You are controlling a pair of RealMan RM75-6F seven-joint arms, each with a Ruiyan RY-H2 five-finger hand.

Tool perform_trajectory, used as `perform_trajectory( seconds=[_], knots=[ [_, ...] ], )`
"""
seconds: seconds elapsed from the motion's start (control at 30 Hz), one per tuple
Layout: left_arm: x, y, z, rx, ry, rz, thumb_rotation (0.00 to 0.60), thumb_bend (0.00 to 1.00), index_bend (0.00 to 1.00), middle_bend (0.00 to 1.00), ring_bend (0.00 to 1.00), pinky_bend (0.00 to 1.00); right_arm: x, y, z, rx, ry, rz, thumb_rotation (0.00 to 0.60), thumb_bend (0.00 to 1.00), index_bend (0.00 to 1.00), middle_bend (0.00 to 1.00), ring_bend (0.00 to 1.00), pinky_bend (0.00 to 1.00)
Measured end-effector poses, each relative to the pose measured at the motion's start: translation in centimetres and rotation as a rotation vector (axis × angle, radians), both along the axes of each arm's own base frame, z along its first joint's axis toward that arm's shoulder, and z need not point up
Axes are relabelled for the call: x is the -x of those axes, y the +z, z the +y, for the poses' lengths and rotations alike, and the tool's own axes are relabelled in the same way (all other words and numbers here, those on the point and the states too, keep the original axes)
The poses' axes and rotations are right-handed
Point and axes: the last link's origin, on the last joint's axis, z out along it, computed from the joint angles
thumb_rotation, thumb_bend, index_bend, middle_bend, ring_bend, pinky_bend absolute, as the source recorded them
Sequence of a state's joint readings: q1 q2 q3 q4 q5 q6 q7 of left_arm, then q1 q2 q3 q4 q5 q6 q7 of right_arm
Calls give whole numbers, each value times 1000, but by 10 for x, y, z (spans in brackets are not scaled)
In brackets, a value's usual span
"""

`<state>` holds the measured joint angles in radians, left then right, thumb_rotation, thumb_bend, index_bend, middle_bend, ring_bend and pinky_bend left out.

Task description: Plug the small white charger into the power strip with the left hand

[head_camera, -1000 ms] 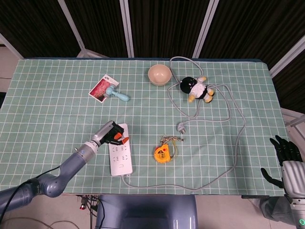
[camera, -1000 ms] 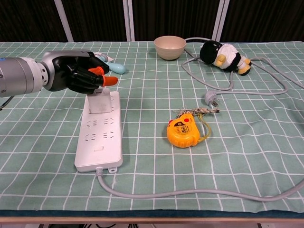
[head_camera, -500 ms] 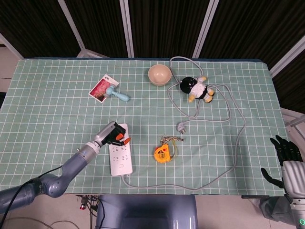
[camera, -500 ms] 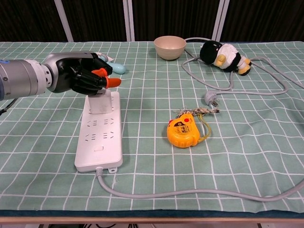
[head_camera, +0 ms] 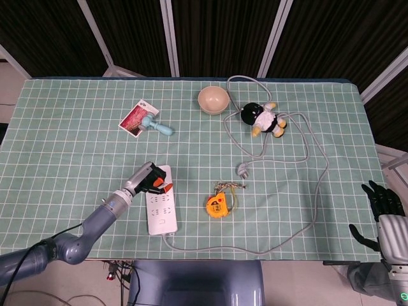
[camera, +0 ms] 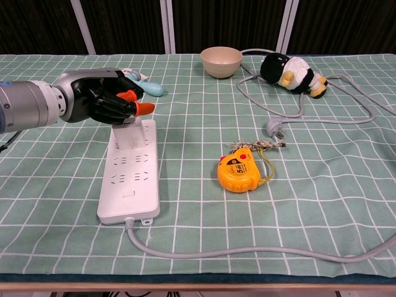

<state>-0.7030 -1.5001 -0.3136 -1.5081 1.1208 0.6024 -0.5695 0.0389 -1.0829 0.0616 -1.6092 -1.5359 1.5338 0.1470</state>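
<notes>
- Charger [camera: 131, 132]: one small white block, standing on the far end of the single white power strip [camera: 129, 179], under my left hand [camera: 102, 99].
- My left hand curls around its top, orange fingertips [camera: 143, 107] forward.
- My right hand [head_camera: 381, 207] hangs off the surface's right edge, fingers apart, empty.
- One each on the green surface [head_camera: 76, 159]: tape measure [camera: 238, 173], bowl [camera: 221, 61], plush penguin [camera: 289, 72].
</notes>
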Motion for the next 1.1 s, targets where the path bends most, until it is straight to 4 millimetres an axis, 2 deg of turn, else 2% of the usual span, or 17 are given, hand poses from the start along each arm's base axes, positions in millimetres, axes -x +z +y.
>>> perform_trajectory(
  seconds=[0.2, 0.3, 0.4, 0.47, 0.57, 0.6, 0.67, 0.73, 0.77, 0.83, 0.93, 1.1],
  knots=[
    [-12, 10, 2, -53, -22, -41, 600, 334, 862, 996, 990, 1000, 0, 0, 0, -2, 2, 1, 600, 347, 67, 0, 0, 0],
    [-23, 21, 4, -97, -50, -70, 600, 333, 736, 918, 908, 975, 0, 0, 0, -3, 3, 1, 600, 347, 67, 0, 0, 0],
    [-33, 37, 3, -151, -86, -91, 600, 333, 602, 737, 712, 831, 0, 0, 0, -4, 6, 2, 600, 348, 67, 0, 0, 0],
    [-37, 50, 1, -191, -110, -91, 600, 332, 545, 561, 508, 657, -1, 0, 0, -5, 8, 2, 600, 347, 62, 0, 0, 0],
    [-33, 69, -5, -252, -140, -52, 600, 319, 462, 392, 302, 426, -1, 0, 0, -8, 10, 3, 600, 348, 57, 0, 0, 0],
    [-29, 74, -7, -271, -148, -31, 600, 306, 430, 354, 255, 375, -1, 0, 1, -9, 11, 4, 600, 348, 57, 0, 0, 0],
    [-18, 86, -13, -320, -163, 32, 600, 236, 305, 221, 93, 211, -1, 0, 1, -10, 13, 6, 600, 347, 57, 0, 0, 0],
    [-2, 97, -21, -371, -166, 106, 600, 173, 196, 107, 10, 70, -1, 0, 1, -11, 16, 11, 600, 347, 57, 0, 0, 0],
    [7, 102, -26, -391, -164, 143, 600, 148, 147, 54, 0, 20, -1, 0, 1, -11, 16, 11, 600, 348, 57, 0, 0, 0],
    [30, 112, -39, -417, -157, 244, 600, 119, 98, 9, 0, 0, -2, -1, 1, -11, 19, 15, 600, 348, 57, 0, 0, 0],
    [58, 126, -57, -454, -157, 382, 600, 96, 52, 0, 0, 0, -2, -1, 1, -13, 26, 26, 600, 348, 57, 0, 0, 0],
    [93, 148, -84, -601, -163, 557, 600, 57, 14, 0, 0, 0, -2, -2, 1, -13, 26, 36, 600, 348, 57, 0, 0, 0]
  ],
)
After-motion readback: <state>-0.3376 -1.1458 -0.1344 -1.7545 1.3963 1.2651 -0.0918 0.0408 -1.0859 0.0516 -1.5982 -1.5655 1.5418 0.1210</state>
